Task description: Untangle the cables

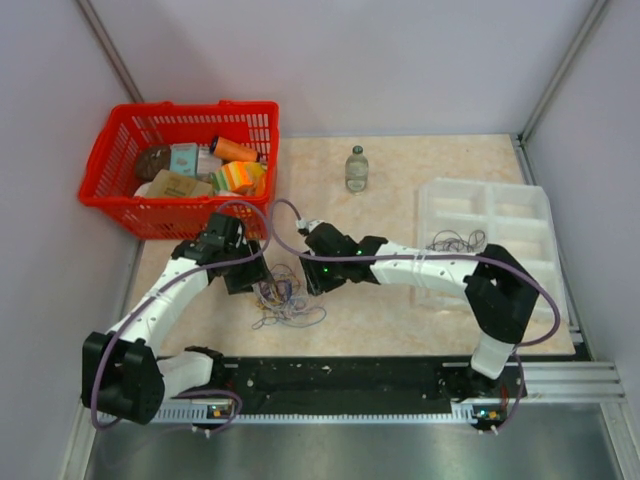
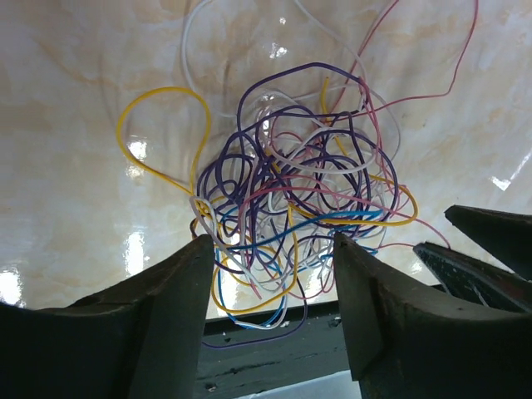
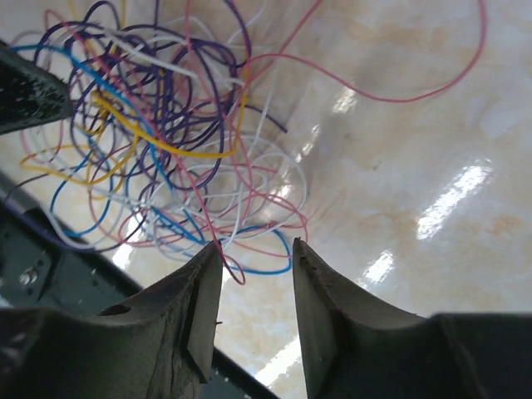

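A: Where to look for the cables point(image 1: 285, 300)?

B: On the table top point(image 1: 400, 310), on the near side of the red basket point(image 1: 150, 215), close under its right front corner. One dense knot of purple, blue, yellow, white and pink wire, with a few slack loops spread further from the basket.

A: Anything held by the grippers?

B: Nothing, as far as visible. For the left gripper point(image 2: 274, 245): released, jaws well apart, set astride one edge of the knot, with wires lying loose between the fingers point(image 2: 179, 291), not pinched. For the right gripper point(image 3: 258, 249): released too, jaws parted, placed beside the knot past the basket's right edge, with pink, white and blue wires near the tips.

A: How to do this step well, then?

B: Probably best to choose single free wires, never the whole bundle. With the left, take the yellow loop point(image 2: 162, 89), standing out alone from the knot. With the right, take the long pink strand point(image 3: 399, 100) or the blue loop point(image 3: 266, 268) at the rim. Close on one wire only, and check the grip before pulling.

A: Pull in which direction?

B: Apart: the left along the basket's front wall, the right away from the basket. Slowly, and low over the table. Stop at first resistance, to avoid tightening the purple core point(image 2: 274, 158). Then let go and search for the next slack loop.
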### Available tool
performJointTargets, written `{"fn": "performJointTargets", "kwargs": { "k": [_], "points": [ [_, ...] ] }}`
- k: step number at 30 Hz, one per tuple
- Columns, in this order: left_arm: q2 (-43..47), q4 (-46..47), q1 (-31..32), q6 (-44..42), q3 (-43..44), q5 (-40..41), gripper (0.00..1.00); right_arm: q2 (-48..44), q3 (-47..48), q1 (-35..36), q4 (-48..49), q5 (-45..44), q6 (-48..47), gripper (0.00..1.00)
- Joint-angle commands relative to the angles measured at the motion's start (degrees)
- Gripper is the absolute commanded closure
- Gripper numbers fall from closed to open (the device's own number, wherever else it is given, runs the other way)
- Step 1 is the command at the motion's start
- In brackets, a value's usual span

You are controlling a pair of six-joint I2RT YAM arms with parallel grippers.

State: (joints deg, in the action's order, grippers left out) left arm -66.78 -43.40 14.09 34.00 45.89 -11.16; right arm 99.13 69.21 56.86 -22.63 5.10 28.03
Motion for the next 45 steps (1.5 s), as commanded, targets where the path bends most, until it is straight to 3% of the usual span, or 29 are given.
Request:
{"fn": "performJointTargets", "kwargs": {
  "k": [1, 9, 13, 16, 21, 24, 31, 36, 39, 45],
  "points": [
    [0.34, 1.73, 0.42, 1.5, -1.32, 2.72, 0.34, 2.9, 4.0, 2.81, -3.12, -19.76, 3.78, 0.65],
    [-0.54, 7.71, 0.68, 3.35, -6.07, 0.61, 0.32, 6.16, 6.56, 6.68, -3.29, -31.27, 3.43, 0.99],
    [-3.17, 9.73, 0.59, 4.32, -7.3, 0.61, 0.37, 4.32, 5.58, 8.52, -4.78, -40.93, 3.08, 1.0],
    [-3.44, 9.39, 0.59, 5.64, -7.66, 3.06, 0.42, 3.88, 7.16, 9.23, -12.75, -54.8, 7.19, 1.0],
    [-5.63, 7.28, 0.5, 6.52, -8.54, 12.63, 0.6, -1.47, 7.52, 9.06, -23.93, -67.84, 11.78, 1.0],
    [-6.87, 6.48, 0.42, 6.26, -8.8, 14.14, 0.67, -8.57, 7.26, 8.1, -25.97, -72.59, 10.39, 1.0],
    [-2.48, 4.11, 0.24, 5.46, -9.24, 17.05, 0.7, -21.51, 11.02, -3.76, -26.41, -76.56, 1.87, 1.0],
    [-1.25, 1.04, -0.28, 5.99, -6.52, 18.89, 0.83, -26.88, 17.09, -11.49, -23.7, -76.12, -5.95, 1.0],
    [-1.51, -0.02, -1.43, 6.25, -6.42, 19.77, 0.99, -29.51, 20.16, -17.9, -20.62, -74.1, -11.75, 1.0],
    [-0.81, -4.76, -4.76, 9.06, -4.5, 23.89, 1.0, -32.95, 25.52, -32.85, -12.08, -66.81, -21.61, 1.0]
  ]
}}
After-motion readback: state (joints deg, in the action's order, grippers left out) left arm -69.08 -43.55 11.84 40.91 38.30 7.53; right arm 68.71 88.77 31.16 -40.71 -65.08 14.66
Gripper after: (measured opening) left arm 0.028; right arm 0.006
